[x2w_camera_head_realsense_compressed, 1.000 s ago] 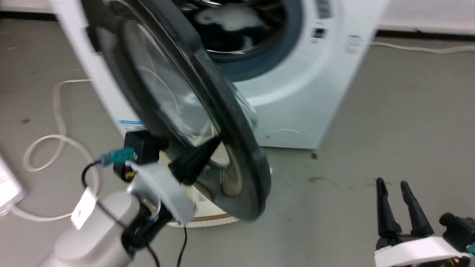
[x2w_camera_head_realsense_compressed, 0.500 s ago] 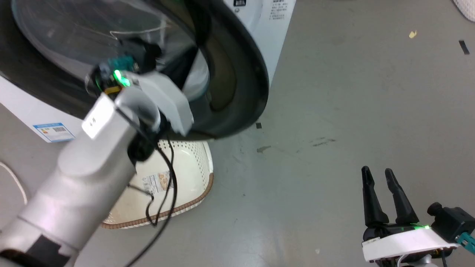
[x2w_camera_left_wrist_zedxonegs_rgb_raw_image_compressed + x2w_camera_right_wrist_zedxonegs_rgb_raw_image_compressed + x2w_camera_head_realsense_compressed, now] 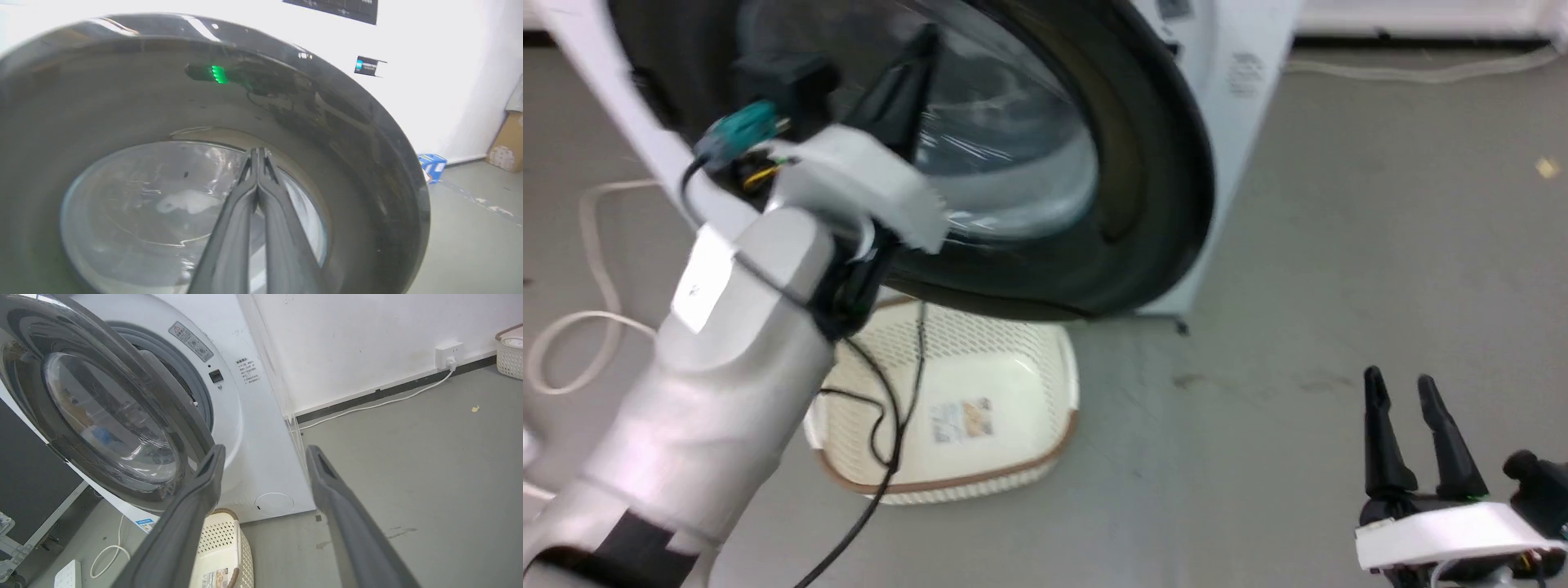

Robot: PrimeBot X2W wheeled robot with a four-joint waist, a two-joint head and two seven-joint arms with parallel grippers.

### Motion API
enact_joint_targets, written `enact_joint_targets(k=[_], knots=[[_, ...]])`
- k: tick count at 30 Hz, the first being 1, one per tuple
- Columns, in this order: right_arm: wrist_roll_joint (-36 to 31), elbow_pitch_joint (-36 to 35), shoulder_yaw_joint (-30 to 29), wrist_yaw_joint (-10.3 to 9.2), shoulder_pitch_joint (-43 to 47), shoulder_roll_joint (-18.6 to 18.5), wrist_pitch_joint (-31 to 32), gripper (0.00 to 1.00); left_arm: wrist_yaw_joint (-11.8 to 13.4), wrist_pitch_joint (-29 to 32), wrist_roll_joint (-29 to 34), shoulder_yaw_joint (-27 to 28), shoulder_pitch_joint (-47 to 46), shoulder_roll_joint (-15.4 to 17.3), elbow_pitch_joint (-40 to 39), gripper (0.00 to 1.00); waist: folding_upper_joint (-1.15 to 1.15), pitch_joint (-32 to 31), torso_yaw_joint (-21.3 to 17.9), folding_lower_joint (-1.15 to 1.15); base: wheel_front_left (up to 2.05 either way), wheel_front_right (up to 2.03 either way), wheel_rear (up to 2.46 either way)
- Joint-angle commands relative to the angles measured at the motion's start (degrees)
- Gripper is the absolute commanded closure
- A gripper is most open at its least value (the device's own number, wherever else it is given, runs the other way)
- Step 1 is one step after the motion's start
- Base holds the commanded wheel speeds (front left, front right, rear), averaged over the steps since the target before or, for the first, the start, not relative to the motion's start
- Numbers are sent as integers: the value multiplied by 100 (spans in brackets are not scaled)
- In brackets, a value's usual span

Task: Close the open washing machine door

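Note:
The washing machine door (image 3: 1152, 171), a black-rimmed disc with a bulging glass centre (image 3: 143, 204), stands ajar in front of the white washing machine (image 3: 1245, 73). My left gripper (image 3: 926, 42) is shut, its tips (image 3: 258, 152) laid against the outside of the door at the glass edge. In the right wrist view a gap shows between the door (image 3: 110, 416) and the machine front (image 3: 253, 428), with the grey gasket behind. My right gripper (image 3: 1398, 384) hangs open over the floor at the lower right, away from the door (image 3: 265, 451).
A cream perforated basket (image 3: 980, 392) lies on the floor under the door. A white cable (image 3: 588, 269) loops at the left. A wall socket (image 3: 448, 355) with its lead, a power strip (image 3: 67, 573), a blue box (image 3: 432, 163) and a cardboard box (image 3: 506, 143) stand nearby.
The head camera has shifted. The door has swung from nearly edge-on towards the machine front, with my shut left gripper staying against it. The right gripper stays low and open.

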Motion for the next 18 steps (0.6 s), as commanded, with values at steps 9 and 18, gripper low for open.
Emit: enact_joint_targets(k=[9,18], knots=[[-150,69,-231,5,333,-5,102,0,790,-118,985,1252,1775,788,-1575,100,0,-1000,1114,0,0,0,0],[-158,32,-229,5,497,-5,139,0,921,-120,1001,2122,3602,1152,-2331,100,0,-1156,1204,0,0,0,0]])
